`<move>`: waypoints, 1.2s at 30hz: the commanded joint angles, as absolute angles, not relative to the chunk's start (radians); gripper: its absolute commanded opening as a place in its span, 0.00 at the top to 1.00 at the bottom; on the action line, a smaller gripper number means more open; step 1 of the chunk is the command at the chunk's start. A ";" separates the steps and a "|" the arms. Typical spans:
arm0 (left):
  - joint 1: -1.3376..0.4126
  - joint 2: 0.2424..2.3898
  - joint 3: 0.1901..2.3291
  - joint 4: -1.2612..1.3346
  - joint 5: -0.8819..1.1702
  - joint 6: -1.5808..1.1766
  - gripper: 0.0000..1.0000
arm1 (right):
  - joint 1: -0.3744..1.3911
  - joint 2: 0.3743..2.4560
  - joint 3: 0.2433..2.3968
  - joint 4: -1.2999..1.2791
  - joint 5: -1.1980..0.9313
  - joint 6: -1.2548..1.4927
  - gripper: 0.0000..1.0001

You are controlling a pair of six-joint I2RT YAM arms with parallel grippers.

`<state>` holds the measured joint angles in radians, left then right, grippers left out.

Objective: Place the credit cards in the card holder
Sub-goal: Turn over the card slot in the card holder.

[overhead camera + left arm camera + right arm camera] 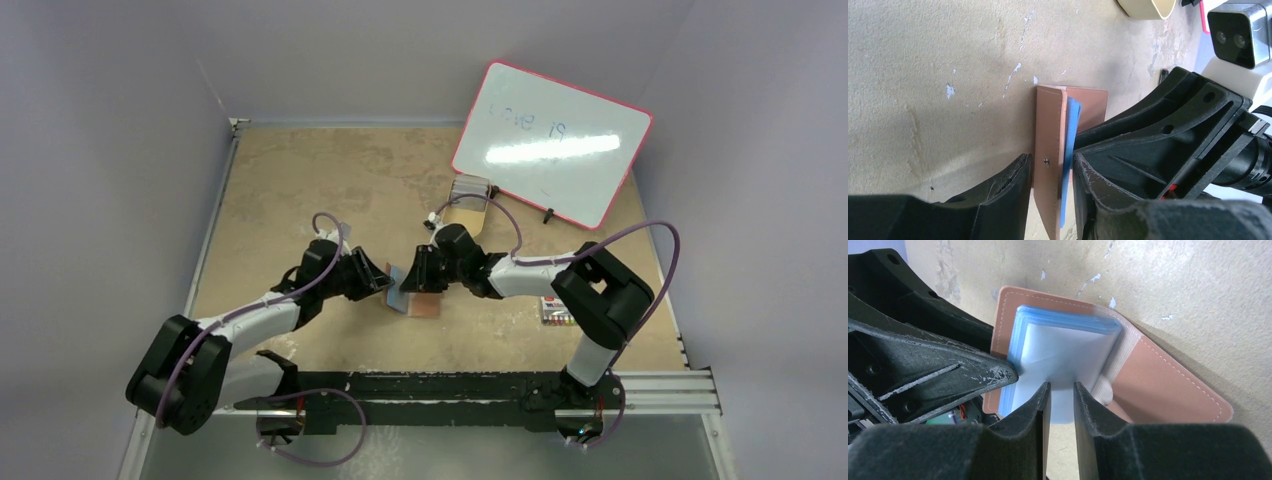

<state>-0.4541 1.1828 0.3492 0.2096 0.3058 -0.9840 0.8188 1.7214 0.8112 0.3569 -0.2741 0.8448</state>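
Note:
The reddish-brown card holder (430,306) lies open at the table's middle, between both grippers. In the left wrist view, my left gripper (1050,160) is partly open around its raised flap (1048,125) with a blue credit card (1071,125) against it. In the right wrist view, a stack of light blue and whitish credit cards (1063,345) lies on the card holder (1168,385), its far end under a clear pocket. My right gripper (1062,390) sits at the stack's near end, jaws almost closed with a narrow gap, gripping nothing. From above, the left gripper (385,283) and right gripper (415,280) nearly touch.
A pink-framed whiteboard (552,143) leans at the back right. A tan oval tray (467,205) stands in front of it. A pack of coloured markers (556,312) lies by the right arm. Walls close in both sides.

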 commanded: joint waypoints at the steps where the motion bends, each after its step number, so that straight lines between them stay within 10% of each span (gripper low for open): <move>1: -0.457 1.202 0.347 0.278 0.305 -0.962 0.67 | 0.821 1.711 0.791 0.353 -0.258 0.834 0.74; 9: -0.457 1.203 0.351 0.312 0.330 -0.975 0.90 | 0.820 1.715 0.768 0.370 -0.247 0.833 0.74; 28: -0.457 1.172 0.305 0.427 0.389 -1.026 0.78 | 0.818 1.762 0.750 0.390 -0.210 0.829 0.75; 36: -0.458 1.164 0.299 0.433 0.395 -1.027 1.00 | 0.819 1.746 0.750 0.374 -0.196 0.819 0.74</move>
<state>-0.4538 1.1782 0.2962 0.3439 0.3599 -1.0122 0.8181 1.7599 0.7635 0.3981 -0.2447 0.8444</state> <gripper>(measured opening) 0.026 0.255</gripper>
